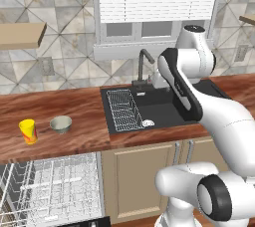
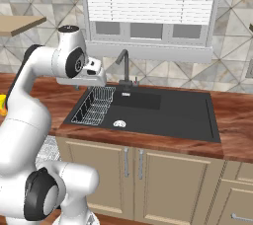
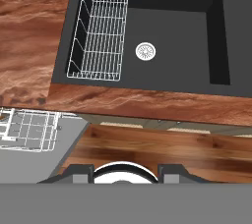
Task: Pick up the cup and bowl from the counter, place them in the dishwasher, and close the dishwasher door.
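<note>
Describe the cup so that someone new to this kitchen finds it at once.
Start at the black sink and follow the counter leftward. Above the open dishwasher stand two small things: the cup is the outer one, tall and yellow, unlike the low pale bowl beside it.

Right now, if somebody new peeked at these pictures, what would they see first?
Probably the big white robot arm curling up over the black sink in the reddish-brown counter. Next, the bright yellow cup standing beside the pale bowl on the counter, left of the sink. Below them the dishwasher is open, its white wire racks showing.
</note>
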Tool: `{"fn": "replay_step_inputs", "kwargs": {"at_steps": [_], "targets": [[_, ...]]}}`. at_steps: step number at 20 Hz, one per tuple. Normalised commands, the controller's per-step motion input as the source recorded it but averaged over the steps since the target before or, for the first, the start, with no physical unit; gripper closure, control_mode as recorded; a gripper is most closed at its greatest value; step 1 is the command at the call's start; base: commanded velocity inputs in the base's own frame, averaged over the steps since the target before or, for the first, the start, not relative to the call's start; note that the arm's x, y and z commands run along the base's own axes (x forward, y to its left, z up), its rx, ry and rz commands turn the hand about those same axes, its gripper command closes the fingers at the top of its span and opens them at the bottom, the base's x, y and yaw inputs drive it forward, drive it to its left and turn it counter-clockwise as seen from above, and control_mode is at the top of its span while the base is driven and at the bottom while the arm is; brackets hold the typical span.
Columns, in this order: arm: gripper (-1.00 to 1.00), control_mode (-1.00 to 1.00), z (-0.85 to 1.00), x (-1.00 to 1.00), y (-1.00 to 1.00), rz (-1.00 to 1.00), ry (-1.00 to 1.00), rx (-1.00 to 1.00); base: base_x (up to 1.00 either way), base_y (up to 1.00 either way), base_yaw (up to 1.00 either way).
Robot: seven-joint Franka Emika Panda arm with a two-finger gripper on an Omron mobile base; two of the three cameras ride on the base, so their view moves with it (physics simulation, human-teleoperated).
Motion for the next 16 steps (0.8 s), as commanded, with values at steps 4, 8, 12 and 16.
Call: {"fn": "replay_step_inputs", "kwargs": {"at_steps": [4, 8, 12, 16], "targets": [[-1.0, -1.0, 0.0, 0.0, 0.0, 0.0, 0.0, 0.01, 0.0, 0.0, 0.0], [-1.0, -1.0, -0.02, -0.01, 0.1, 0.0, 0.0, 0.0, 0.0, 0.0, 0.0], [-1.0, -1.0, -0.06, -0.01, 0.18, 0.0, -0.02, 0.0, 0.0, 0.0, 0.0], [-1.0, -1.0, -0.08, 0.0, 0.21, 0.0, -0.03, 0.0, 0.0, 0.0, 0.0]]}}
